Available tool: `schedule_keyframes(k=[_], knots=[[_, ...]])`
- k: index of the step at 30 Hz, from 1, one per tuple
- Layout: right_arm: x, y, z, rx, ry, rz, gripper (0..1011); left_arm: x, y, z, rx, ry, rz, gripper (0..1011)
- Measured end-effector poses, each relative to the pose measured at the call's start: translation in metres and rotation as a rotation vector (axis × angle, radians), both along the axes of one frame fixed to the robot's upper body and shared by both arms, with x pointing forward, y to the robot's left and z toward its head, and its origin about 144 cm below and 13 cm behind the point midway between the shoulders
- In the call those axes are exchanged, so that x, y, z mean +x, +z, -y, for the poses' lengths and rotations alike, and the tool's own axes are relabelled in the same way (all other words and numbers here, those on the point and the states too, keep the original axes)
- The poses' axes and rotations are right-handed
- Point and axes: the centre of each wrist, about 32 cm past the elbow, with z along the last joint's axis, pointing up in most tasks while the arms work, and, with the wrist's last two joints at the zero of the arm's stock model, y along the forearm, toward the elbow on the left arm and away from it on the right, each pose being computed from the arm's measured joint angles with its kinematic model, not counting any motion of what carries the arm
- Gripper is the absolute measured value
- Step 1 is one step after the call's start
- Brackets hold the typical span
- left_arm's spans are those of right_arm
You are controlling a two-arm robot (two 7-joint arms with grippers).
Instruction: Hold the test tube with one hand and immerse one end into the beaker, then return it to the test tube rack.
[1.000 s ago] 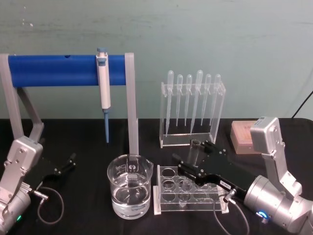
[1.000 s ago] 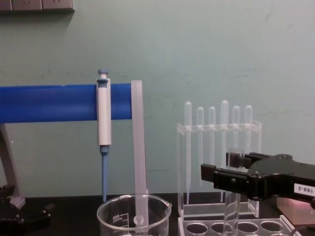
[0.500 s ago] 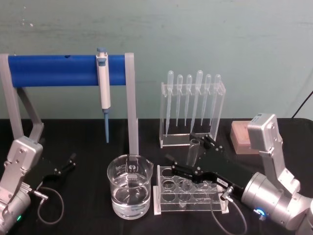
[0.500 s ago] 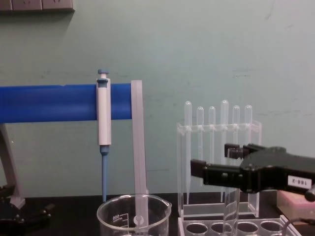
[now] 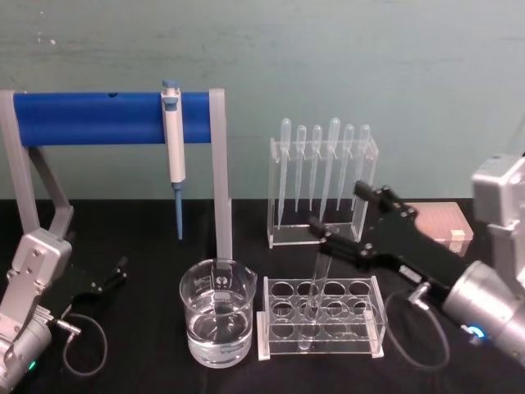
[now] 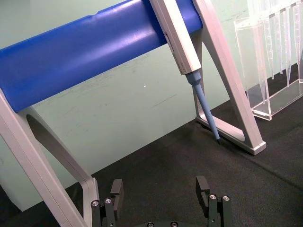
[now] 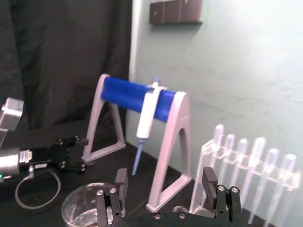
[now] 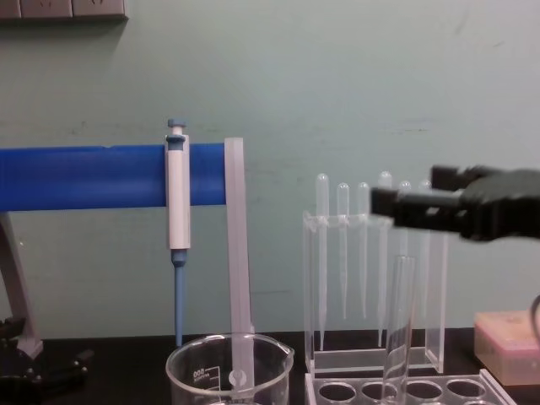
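Observation:
The test tube (image 5: 316, 295) stands slightly tilted in a hole of the clear rack (image 5: 371, 335), with nothing holding it. In the chest view the test tube (image 8: 399, 325) rises from the rack (image 8: 426, 390). My right gripper (image 5: 338, 208) hovers above and behind the tube's rim, open and holding nothing; it shows as right gripper (image 8: 412, 192) and right gripper (image 7: 164, 182). The beaker (image 5: 217, 313), part filled with water, sits just left of the rack, also seen as beaker (image 8: 228, 369) and beaker (image 7: 84, 212). My left gripper (image 5: 110, 276) rests open at the far left, shown as left gripper (image 6: 158, 188).
A blue bar on grey legs (image 5: 98, 117) carries a blue-and-white pipettor (image 5: 173, 139) behind the beaker. A clear stand of several plastic pipettes (image 5: 321, 185) is behind the rack. A pink box (image 5: 439, 220) lies at the right. A cable loops near the left arm.
My right gripper opened, let go of the test tube and rose up and to the right. The tube stays standing in the rack. The left arm has not moved.

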Motion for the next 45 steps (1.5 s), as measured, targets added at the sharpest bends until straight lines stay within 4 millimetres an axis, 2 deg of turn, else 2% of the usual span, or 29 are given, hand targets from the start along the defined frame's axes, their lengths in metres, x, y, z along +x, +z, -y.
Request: schedule_keyframes(k=[5,11,16,21,31,45], knots=[[-0.007,0.004,0.011,0.014,-0.052,0.01,1002,0.0,0.0,0.0,0.0,0.0,0.0,1000],[-0.016,-0.004,0.028,0.026,-0.16,-0.002,1003,0.0,0.0,0.0,0.0,0.0,0.0,1000],[-0.021,-0.01,0.035,-0.001,-0.245,0.017,1002,0.0,0.0,0.0,0.0,0.0,0.0,1000],[-0.024,-0.015,0.037,-0.033,-0.317,0.027,1002,0.0,0.0,0.0,0.0,0.0,0.0,1000],[-0.023,-0.037,0.039,-0.14,-0.436,-0.041,1002,0.0,0.0,0.0,0.0,0.0,0.0,1000],[-0.017,-0.058,0.042,-0.244,-0.479,-0.133,1003,0.0,0.0,0.0,0.0,0.0,0.0,1000]])
